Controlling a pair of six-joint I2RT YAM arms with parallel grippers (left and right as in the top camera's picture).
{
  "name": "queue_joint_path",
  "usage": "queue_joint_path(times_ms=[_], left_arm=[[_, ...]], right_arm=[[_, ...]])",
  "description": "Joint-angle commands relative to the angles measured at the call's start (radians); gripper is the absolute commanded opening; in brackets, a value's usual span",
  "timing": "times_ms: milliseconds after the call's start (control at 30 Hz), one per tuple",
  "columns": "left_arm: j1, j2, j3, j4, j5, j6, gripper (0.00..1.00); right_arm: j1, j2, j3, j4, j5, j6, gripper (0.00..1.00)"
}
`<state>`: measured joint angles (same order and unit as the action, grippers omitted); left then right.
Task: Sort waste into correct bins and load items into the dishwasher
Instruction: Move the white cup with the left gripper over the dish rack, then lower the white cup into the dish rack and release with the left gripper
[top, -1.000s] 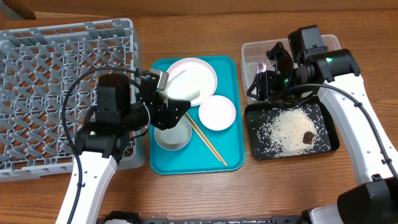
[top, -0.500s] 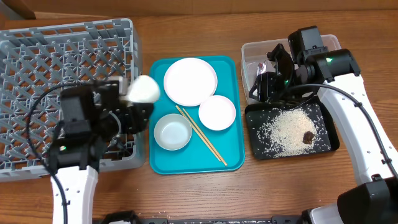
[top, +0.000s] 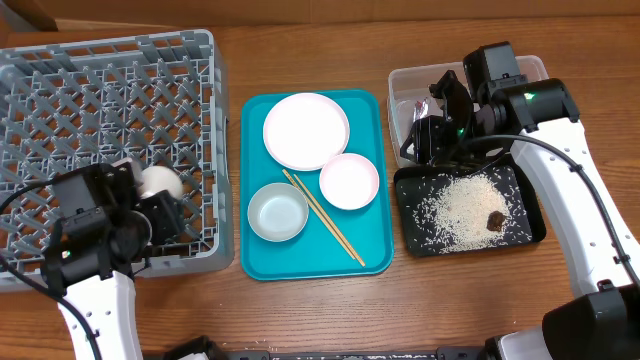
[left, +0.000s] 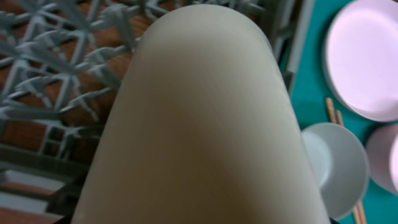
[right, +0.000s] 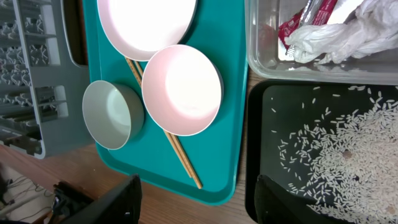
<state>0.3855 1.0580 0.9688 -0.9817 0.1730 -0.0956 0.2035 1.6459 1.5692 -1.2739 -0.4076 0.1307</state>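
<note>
one small white cup (top: 160, 182) sits between the left jaws, apparently gripped though the cup hides them, with the grey dish rack (top: 100, 80) below. lower it mouth-down between pegs before releasing. right jaws hang wide, empty, above the black tray (right: 268, 107) edge.

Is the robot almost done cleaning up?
About halfway. Done: the napkin and wrapper lie in the clear tub, and the rice and scrap in the black tray. In hand: the left end effector holds the cup over the rack. Left: the plate, pink bowl, grey bowl and chopsticks sit on the teal tray.
</note>
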Motion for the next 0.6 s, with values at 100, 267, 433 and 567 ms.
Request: queue_joint_path(times_ms=[100, 267, 433, 567], left_arm=[[0.035, -0.019, 0.016, -0.016, -0.134, -0.041, 0.41], [0.035, -0.004, 0.016, -0.028, -0.218, -0.066, 0.46], [0.035, 0.054, 0.016, -0.027, -0.22, -0.066, 0.49], [0.035, 0.114, 0.016, -0.013, -0.24, -0.065, 0.5]], right_arm=[[0.002, -0.008, 0.004, 0.004, 0.007, -0.008, 0.6], [0.002, -0.008, 0.004, 0.004, 0.007, -0.008, 0.6], [0.002, -0.008, 0.004, 0.004, 0.007, -0.008, 0.6], [0.002, -0.008, 0.004, 0.003, 0.007, -0.008, 0.6]])
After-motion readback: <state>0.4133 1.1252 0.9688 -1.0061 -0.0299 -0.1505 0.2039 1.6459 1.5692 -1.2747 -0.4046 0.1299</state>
